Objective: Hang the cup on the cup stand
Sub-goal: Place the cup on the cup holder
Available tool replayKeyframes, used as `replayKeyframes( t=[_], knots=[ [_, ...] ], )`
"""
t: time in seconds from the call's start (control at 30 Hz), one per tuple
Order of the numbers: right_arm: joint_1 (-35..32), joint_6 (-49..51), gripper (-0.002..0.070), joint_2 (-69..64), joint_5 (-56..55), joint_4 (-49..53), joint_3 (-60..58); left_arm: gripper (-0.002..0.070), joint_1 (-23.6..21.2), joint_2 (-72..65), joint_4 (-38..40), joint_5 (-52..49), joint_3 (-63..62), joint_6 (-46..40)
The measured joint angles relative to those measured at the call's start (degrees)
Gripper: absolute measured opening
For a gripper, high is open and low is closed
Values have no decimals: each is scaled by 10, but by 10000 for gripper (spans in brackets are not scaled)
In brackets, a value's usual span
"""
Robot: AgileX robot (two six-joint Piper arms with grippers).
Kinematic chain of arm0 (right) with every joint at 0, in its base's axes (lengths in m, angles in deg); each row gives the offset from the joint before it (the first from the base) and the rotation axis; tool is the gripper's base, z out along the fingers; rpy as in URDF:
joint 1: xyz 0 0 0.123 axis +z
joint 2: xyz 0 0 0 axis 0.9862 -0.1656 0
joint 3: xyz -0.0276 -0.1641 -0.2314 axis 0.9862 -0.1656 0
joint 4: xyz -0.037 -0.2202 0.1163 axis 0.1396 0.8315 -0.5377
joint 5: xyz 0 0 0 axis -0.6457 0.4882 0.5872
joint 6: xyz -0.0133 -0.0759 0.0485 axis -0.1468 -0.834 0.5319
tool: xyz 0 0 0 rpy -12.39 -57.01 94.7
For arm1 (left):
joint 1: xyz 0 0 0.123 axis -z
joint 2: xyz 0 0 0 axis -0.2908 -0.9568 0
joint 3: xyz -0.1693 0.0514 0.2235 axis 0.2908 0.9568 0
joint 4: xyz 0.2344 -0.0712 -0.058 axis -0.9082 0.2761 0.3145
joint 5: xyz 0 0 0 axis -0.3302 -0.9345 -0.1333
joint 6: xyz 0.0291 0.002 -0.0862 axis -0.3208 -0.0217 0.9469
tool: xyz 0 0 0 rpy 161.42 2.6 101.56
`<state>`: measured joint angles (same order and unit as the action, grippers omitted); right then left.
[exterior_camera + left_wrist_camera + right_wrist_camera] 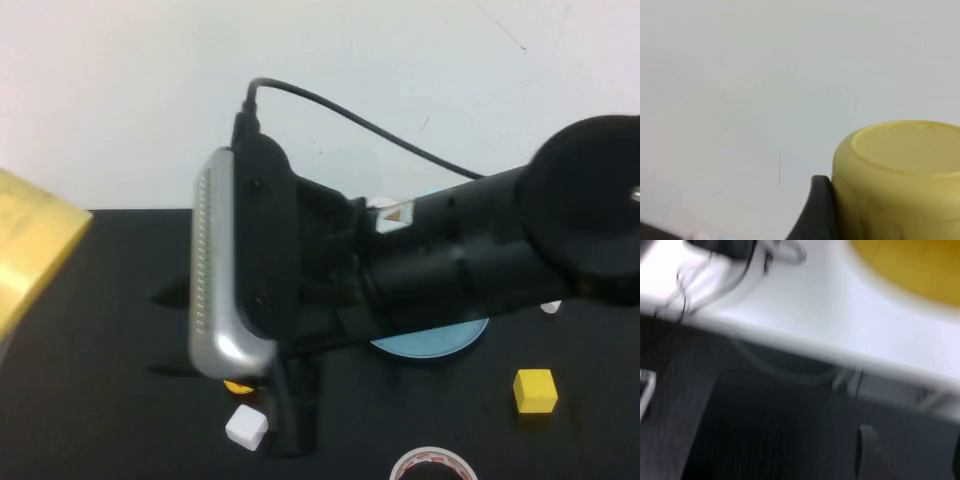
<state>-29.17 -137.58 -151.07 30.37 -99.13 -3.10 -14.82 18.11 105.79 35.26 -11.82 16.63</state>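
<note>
The yellow cup [900, 175] fills the lower part of the left wrist view, bottom end toward the white wall. My left gripper [890, 220] holds it; one black finger [817, 212] presses its side. In the high view the cup [30, 245] shows raised at the far left edge. My right arm [470, 250] reaches across the middle and hides most of the cup stand; only part of its blue dish base [435, 342] shows. My right gripper [165, 332] is open and empty over the black table; it also shows in the right wrist view [912, 455].
On the black table [120, 420] lie a yellow cube [535, 390], a white cube [246, 427], a roll of tape [433, 466] at the near edge and a small orange piece [238, 386]. A white wall [120, 90] stands behind.
</note>
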Motion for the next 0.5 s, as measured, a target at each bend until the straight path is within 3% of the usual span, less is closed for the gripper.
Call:
replayKeyframes(
  t=[0.2,0.4,0.5],
  knots=[
    [0,222,267,56,118,262,0,588,0,-36,0,-8,-46,-87],
    [0,441,62,111,359,511,0,587,0,-124,0,-50,-99,-315],
    [0,517,22,131,401,568,-1,587,0,-189,0,-107,-130,-424]
  ],
)
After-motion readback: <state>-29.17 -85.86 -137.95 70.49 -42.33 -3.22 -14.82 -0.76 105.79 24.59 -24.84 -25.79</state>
